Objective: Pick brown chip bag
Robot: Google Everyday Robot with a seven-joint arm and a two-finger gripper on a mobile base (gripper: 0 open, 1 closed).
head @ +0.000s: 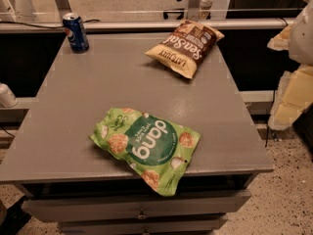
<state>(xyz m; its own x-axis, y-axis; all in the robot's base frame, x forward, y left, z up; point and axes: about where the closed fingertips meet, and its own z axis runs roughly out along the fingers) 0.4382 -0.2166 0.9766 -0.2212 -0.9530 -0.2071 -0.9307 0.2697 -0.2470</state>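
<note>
The brown chip bag (pixel 186 46) lies flat at the far right of the grey table (pixel 73 106). It is pale yellow-tan with a dark brown panel and white "Sea Salt" script. My gripper (pixel 289 82) shows as pale yellow and white parts at the right edge of the camera view. It is beyond the table's right side, apart from the bag and to the right of it. It holds nothing that I can see.
A bright green "dang" bag (pixel 146 146) lies at the table's front edge and partly overhangs it. A blue soda can (pixel 76 32) stands upright at the far left corner. A rail runs behind the table. Drawers are below the tabletop.
</note>
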